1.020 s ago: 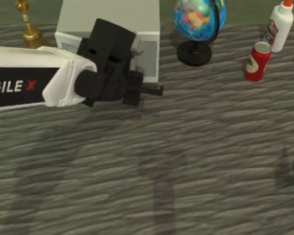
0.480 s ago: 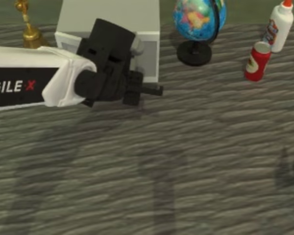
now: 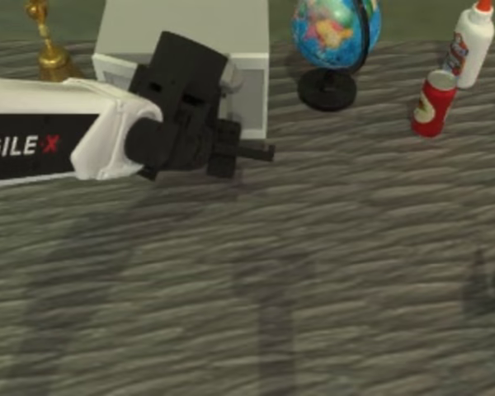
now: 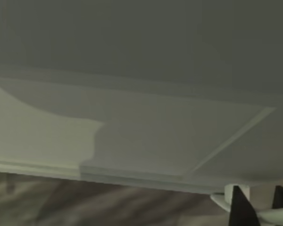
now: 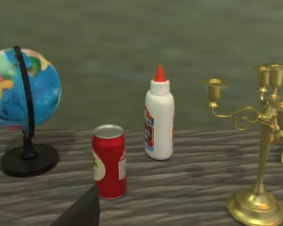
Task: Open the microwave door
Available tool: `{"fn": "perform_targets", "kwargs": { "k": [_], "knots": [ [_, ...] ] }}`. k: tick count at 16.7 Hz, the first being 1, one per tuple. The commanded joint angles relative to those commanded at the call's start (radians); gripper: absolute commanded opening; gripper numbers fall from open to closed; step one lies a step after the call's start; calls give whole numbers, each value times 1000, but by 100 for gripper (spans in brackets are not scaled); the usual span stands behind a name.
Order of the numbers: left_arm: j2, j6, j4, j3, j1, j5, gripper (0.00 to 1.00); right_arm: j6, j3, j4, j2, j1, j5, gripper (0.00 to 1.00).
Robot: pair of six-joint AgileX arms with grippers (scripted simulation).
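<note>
The microwave is sitting at the counter's far edge, left of centre, beside the globe. The left gripper is hovering at the microwave door's front right corner; whether its jaws are open or closed I cannot tell. The right arm is lying outside the top view.

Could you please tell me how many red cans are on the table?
1. The red can stands at the table rear right, just front-left of the glue bottle and right of the globe. Another could be hidden under the left arm.
</note>
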Motion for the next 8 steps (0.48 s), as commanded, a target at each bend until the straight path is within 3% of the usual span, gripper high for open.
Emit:
{"fn": "perform_targets", "kwargs": {
  "k": [8],
  "knots": [
    [-39,66,21,-53,27,44,0,0,0,0,0,0,0,100]
  ]
}}
